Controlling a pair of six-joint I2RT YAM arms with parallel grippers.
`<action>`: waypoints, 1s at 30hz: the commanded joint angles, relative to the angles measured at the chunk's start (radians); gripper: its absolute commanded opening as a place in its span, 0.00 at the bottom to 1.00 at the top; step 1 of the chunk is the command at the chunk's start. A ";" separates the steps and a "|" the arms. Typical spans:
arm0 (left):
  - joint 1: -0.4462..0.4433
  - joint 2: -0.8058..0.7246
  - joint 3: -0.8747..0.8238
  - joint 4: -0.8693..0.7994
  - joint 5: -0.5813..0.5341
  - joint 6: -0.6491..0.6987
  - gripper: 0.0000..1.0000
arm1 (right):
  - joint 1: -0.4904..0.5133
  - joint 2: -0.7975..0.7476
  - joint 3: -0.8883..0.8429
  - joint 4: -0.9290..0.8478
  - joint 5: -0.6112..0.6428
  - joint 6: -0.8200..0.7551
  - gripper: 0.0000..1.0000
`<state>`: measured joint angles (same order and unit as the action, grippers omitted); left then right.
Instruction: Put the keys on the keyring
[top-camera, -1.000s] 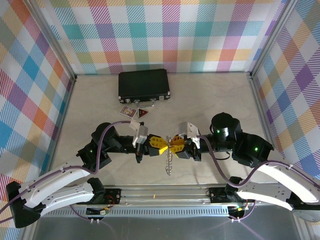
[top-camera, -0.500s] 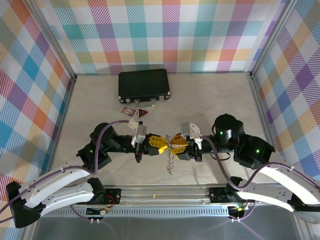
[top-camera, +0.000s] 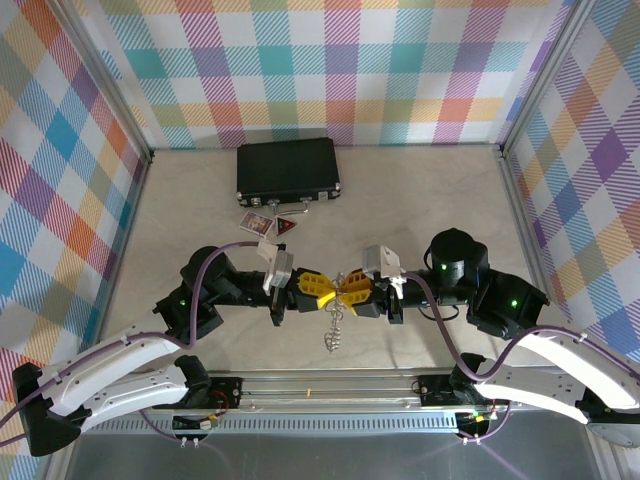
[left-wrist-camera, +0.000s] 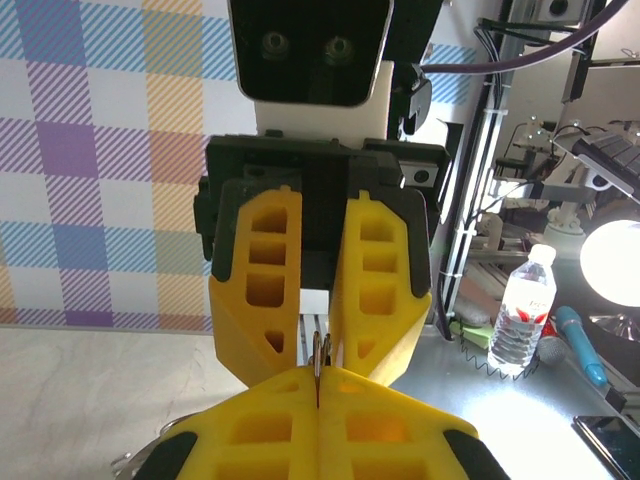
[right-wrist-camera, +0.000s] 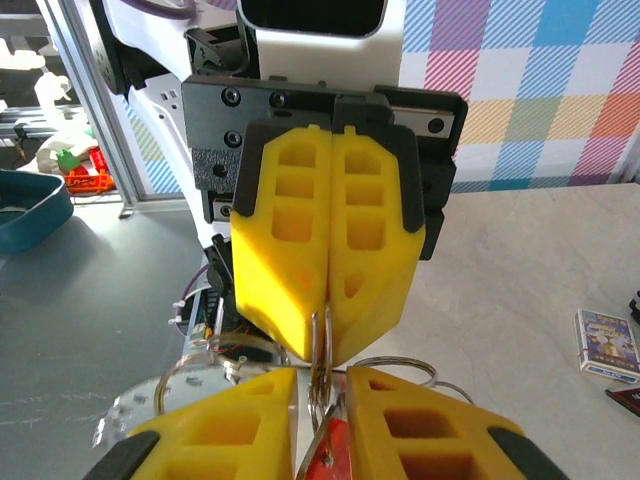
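Your left tool (top-camera: 326, 291) clamped on the keyring (top-camera: 333, 328), your right tool (top-camera: 352, 288) nipping the keys (right-wrist-camera: 334, 455), tip to tip above the bench (top-camera: 200, 220).

Black case (top-camera: 288, 170), silver keyring (top-camera: 333, 327), multicoloured plaid walls (top-camera: 330, 70)

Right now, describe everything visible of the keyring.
The keyring is a thin silvery metal ring strung with small grey metal pieces. It is held up between the grippers, pinched edge-on in the shut left gripper, its cluster dangling below. The right gripper meets it from the opposite side, a red key tag between its fingers.
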<state>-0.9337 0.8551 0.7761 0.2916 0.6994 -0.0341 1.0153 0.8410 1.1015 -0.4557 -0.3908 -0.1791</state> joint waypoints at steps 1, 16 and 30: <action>-0.008 -0.019 -0.006 0.058 0.021 0.002 0.00 | 0.006 -0.005 -0.011 0.041 -0.017 0.006 0.15; -0.008 0.004 0.166 -0.456 -0.149 0.244 0.14 | 0.005 0.087 0.108 -0.205 0.076 -0.094 0.00; -0.009 0.063 0.249 -0.673 -0.135 0.303 0.18 | 0.006 0.131 0.156 -0.272 0.044 -0.118 0.00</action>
<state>-0.9348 0.9146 0.9977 -0.3271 0.5480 0.2516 1.0153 0.9726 1.2102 -0.7395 -0.3252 -0.2756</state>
